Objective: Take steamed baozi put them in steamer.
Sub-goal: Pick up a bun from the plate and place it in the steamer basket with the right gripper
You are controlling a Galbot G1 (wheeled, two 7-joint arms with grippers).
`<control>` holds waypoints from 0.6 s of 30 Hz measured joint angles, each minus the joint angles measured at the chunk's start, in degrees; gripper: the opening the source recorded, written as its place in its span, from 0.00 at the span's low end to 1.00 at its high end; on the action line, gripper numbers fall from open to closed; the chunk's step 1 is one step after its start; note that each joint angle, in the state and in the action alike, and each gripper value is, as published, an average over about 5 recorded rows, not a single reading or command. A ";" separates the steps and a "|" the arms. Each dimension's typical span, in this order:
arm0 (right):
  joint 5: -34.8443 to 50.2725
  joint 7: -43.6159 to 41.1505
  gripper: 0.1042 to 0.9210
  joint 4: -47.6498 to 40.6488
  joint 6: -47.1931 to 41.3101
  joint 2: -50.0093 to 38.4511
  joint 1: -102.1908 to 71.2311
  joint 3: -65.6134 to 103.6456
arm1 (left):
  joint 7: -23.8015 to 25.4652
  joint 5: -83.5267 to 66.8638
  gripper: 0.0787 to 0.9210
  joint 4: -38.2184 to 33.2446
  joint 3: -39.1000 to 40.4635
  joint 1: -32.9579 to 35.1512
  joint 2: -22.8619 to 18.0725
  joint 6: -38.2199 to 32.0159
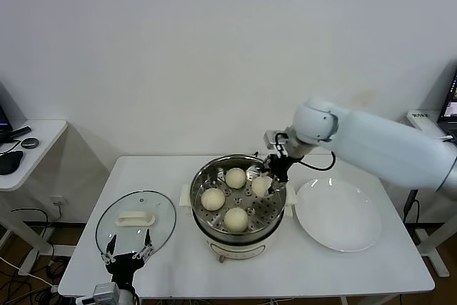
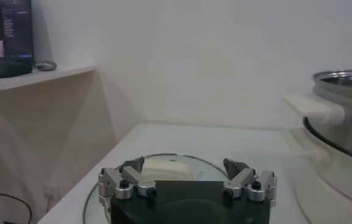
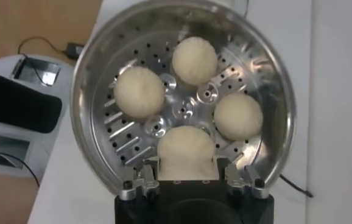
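Head overlooks table; wrists share the steamer [image 3: 182, 91].

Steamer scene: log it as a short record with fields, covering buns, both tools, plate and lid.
steamer: steel pot mid-table, lid off
baozi in steamer: four, all on the perforated tray
fourth baozi: between the fingers of the right tool, low on the tray
right tool state: closed on that bun, not yet let go
left tool: open, idle at the near table edge by the glass lid
white plate: on the steamer's right side, no buns left on it
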 measured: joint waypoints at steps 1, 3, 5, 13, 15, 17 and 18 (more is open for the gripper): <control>-0.31 0.33 0.56 -0.28 -0.06 0.26 -0.38 0.05 | 0.00 0.00 0.88 0.06 0.01 -0.01 -0.01 0.00; -0.90 0.84 0.56 -0.74 -0.20 0.72 -1.07 0.13 | 0.00 -0.01 0.88 0.18 0.03 -0.02 -0.02 0.00; -1.41 1.22 0.56 -1.10 -0.34 1.08 -1.65 0.13 | -0.01 -0.02 0.88 0.27 0.01 0.00 -0.01 0.00; -2.86 2.23 0.57 -2.49 -0.64 2.34 -3.37 0.22 | -0.01 -0.11 0.88 0.56 0.16 -0.23 0.03 -0.01; -3.10 2.39 0.57 -2.65 -0.69 2.51 -3.68 0.30 | -0.01 -0.10 0.88 0.62 0.23 -0.28 0.02 -0.01; -3.31 2.49 0.61 -2.70 -0.70 2.55 -3.82 0.34 | 0.00 -0.10 0.88 0.62 0.19 -0.28 0.01 0.00; -3.36 2.52 0.63 -2.69 -0.71 2.52 -3.85 0.37 | 0.01 -0.10 0.88 0.61 0.14 -0.27 0.02 0.00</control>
